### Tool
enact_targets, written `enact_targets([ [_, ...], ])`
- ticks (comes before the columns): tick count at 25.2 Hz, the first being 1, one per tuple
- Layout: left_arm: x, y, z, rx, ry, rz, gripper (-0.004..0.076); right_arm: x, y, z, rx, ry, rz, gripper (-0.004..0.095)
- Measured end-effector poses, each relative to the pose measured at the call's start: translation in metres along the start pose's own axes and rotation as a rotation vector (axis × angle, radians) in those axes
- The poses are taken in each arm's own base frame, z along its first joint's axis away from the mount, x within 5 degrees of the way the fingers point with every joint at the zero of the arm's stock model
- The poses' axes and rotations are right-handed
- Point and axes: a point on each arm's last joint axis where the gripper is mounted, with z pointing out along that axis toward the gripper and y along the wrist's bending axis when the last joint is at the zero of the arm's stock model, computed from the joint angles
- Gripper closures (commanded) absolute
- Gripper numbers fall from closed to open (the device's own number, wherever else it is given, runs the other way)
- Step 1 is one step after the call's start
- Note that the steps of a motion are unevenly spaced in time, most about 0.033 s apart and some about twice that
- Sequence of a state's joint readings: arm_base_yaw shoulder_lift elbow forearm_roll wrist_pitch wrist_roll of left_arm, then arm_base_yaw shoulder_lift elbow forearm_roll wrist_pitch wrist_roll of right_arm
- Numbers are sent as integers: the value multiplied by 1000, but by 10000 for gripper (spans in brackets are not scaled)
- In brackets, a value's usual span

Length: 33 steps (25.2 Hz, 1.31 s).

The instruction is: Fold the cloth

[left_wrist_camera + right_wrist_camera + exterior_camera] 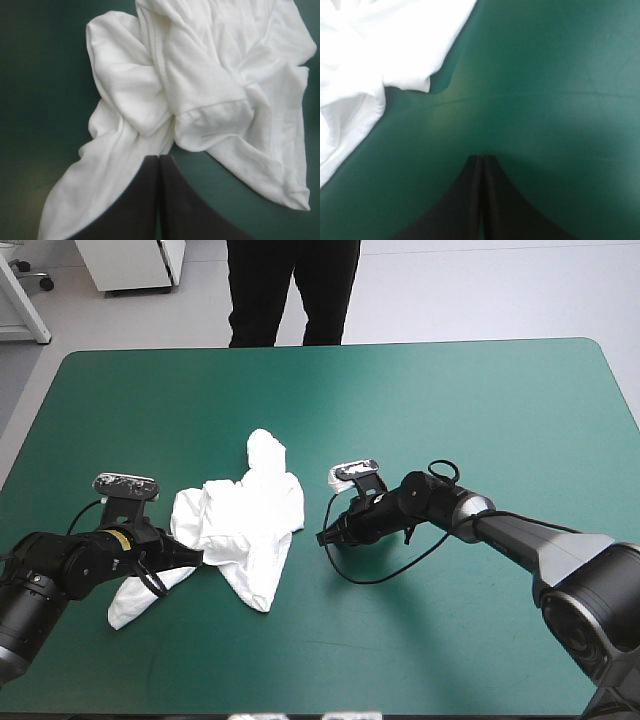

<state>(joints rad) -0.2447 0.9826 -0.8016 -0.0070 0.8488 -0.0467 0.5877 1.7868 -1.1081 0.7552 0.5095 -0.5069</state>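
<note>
The crumpled T-shirt (245,520) lies left of the table's (480,400) middle. Left pincer (159,157) is clenched, its tip well above the T-shirt. Right pincer (482,158) is clenched too, over bare table just beside the T-shirt.

- A table (330,344) is seen from above, and most of the high view is filled by it.
- The table is wrapped in a teal-green cover (450,390), plain and mostly smooth.
- The two far corners of the table are rounded.
- A thin crease (545,93) is seen in the cover, running as a long, faint line across the table.
</note>
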Motion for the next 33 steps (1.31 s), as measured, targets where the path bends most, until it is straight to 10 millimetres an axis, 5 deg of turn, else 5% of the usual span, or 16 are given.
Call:
enact_targets([
  [9, 0, 0, 0, 0, 0, 0, 733, -4, 2, -2, -5, -5, -8, 921],
  [15, -5, 0, -4, 1, -20, 0, 677, -26, 3, -36, -19, -94, -23, 921],
  [22, -29, -2, -26, 7, -141, 9, 366, -29, -27, -128, 52, -159, 40, 921],
  [26, -34, -2, -32, 7, -165, 20, 381, -13, -18, -197, 199, -134, 9, 921],
  [31, -35, -2, -32, 7, -166, 20, 410, 9, 22, -308, 406, -281, 33, 921],
  [33, -35, -2, -32, 7, -166, 20, 412, 22, 32, -337, 471, -326, 45, 921],
])
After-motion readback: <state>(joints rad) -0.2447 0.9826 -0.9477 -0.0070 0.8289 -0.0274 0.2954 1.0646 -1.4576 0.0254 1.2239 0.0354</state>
